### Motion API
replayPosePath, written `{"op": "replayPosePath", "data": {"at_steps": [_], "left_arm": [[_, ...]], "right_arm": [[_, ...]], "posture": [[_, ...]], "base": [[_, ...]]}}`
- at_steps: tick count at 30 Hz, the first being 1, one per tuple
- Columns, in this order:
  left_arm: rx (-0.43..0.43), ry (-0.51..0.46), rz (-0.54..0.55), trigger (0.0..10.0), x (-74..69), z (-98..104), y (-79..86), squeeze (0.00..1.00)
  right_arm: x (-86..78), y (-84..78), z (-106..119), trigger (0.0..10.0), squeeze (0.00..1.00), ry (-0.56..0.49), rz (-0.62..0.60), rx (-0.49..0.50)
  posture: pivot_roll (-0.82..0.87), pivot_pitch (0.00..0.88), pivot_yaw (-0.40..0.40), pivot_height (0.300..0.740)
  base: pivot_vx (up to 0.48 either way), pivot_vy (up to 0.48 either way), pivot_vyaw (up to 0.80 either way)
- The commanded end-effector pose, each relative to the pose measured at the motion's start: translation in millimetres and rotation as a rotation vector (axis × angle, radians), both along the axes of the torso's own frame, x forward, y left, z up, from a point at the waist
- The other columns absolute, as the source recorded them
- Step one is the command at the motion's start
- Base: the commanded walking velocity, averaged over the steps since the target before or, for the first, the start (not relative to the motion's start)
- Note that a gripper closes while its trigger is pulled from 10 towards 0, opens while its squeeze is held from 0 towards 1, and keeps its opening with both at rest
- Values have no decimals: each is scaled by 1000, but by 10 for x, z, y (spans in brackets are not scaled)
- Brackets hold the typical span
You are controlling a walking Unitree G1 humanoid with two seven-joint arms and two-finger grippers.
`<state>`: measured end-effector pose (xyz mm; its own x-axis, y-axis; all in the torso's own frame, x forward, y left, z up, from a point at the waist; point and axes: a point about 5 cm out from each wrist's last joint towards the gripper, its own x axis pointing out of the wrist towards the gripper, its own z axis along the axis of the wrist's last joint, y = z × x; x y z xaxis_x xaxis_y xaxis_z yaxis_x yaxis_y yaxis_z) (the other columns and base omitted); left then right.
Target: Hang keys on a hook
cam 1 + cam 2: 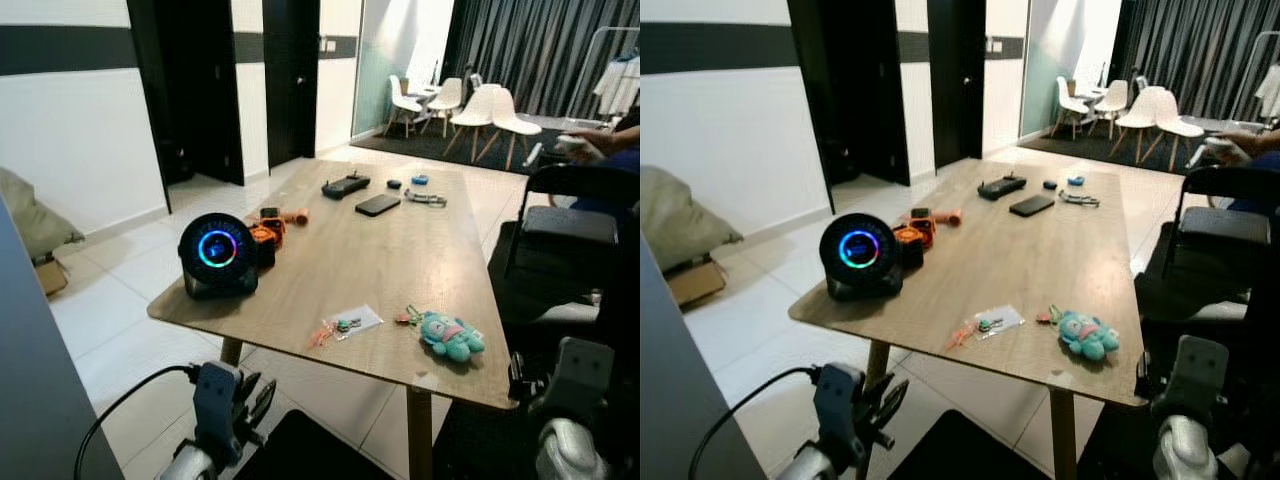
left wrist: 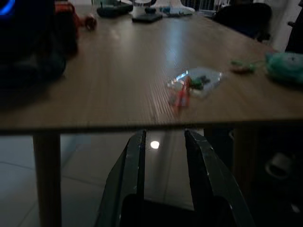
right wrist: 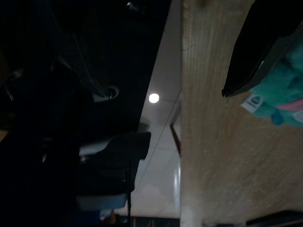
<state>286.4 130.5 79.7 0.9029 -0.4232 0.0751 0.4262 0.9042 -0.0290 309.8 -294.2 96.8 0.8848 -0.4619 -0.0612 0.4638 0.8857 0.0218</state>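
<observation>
1. Lying near the front edge of the wooden worktop (image 1: 400,250): keys (image 1: 408,317) touching a teal plush keychain (image 1: 452,337); just beside them, toward the robot's left, a clear packet (image 1: 352,322) with small orange bits.
2. Standing at the near left corner: a round black fan (image 1: 217,254) glowing with a blue ring; behind it, small orange parts (image 1: 266,234).
3. Resting at the far end: a black phone (image 1: 378,204) and a dark controller (image 1: 345,185).
4. Hovering below the worktop edge: left hand (image 2: 163,144), fingers (image 2: 137,156) apart, gripping nothing.
5. Hanging low by the right corner: right hand (image 3: 255,61), close to the plush; impossible to tell whether apart or together.
</observation>
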Motion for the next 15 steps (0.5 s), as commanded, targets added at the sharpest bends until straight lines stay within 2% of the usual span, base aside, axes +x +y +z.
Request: {"op": "replayPosePath", "data": {"at_steps": [1, 6, 7, 8, 9, 15], "left_arm": [[3, 16, 5, 10000, 8, -15, -41, 0], [6, 18, 15, 10000, 38, -1, -46, 0], [4, 20, 22, 10000, 44, 3, -44, 0], [4, 20, 22, 10000, 44, 3, -44, 0], [2, 21, 31, 10000, 47, 6, -40, 0], [-2, 25, 46, 10000, 53, 13, -39, 0]], "right_arm": [[28, -9, -42, 10000, 0, 39, 0, 12], [140, 39, 23, 10000, 20, 35, 27, 23], [177, 56, 47, 10000, 875, 33, 37, 27], [177, 56, 47, 10000, 875, 33, 37, 27], [211, 76, 69, 10000, 1000, 30, 48, 31], [287, 116, 122, 10000, 1000, 16, 71, 35]], "posture": [[-13, 15, -4, 740], [-10, 12, -5, 740], [-9, 10, -5, 740], [-9, 10, -5, 740], [-9, 10, -6, 740], [-6, 10, -5, 740]], "base": [[0, 0, 0], [0, 0, 0], [0, 0, 0], [0, 0, 0], [0, 0, 0], [0, 0, 0]]}}
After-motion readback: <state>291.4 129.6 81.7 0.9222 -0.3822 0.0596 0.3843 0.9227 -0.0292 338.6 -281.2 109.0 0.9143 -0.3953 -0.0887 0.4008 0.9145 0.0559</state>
